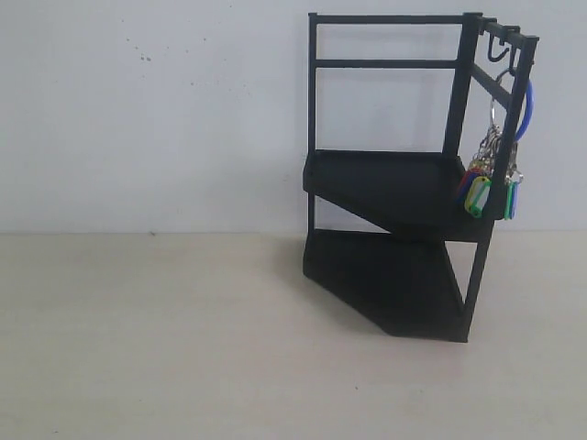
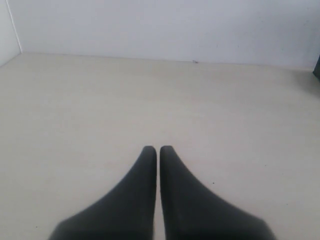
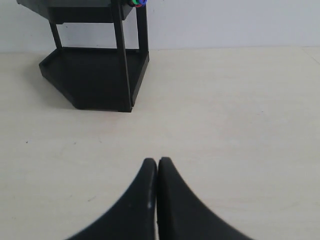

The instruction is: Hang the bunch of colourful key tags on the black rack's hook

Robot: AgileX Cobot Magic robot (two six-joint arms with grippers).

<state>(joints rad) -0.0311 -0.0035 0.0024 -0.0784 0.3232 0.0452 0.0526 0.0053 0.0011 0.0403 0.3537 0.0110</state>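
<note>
The black rack (image 1: 394, 183) stands at the right of the exterior view, against the white wall. The colourful key tag bunch (image 1: 486, 179) hangs by its blue loop (image 1: 526, 110) from a hook (image 1: 503, 57) on the rack's top side rail. Neither arm shows in the exterior view. My left gripper (image 2: 158, 149) is shut over bare table, nothing between its fingers. My right gripper (image 3: 157, 161) is shut too, empty, well above the table some way from the rack's lower shelf (image 3: 92, 75); a sliver of the tags (image 3: 137, 2) shows at the frame's edge.
A beige table (image 1: 183, 339) runs to a white wall (image 1: 156, 110). In the left wrist view a second wall meets the back wall at a corner (image 2: 14, 30), and a dark sliver of the rack (image 2: 317, 67) shows at the frame's edge.
</note>
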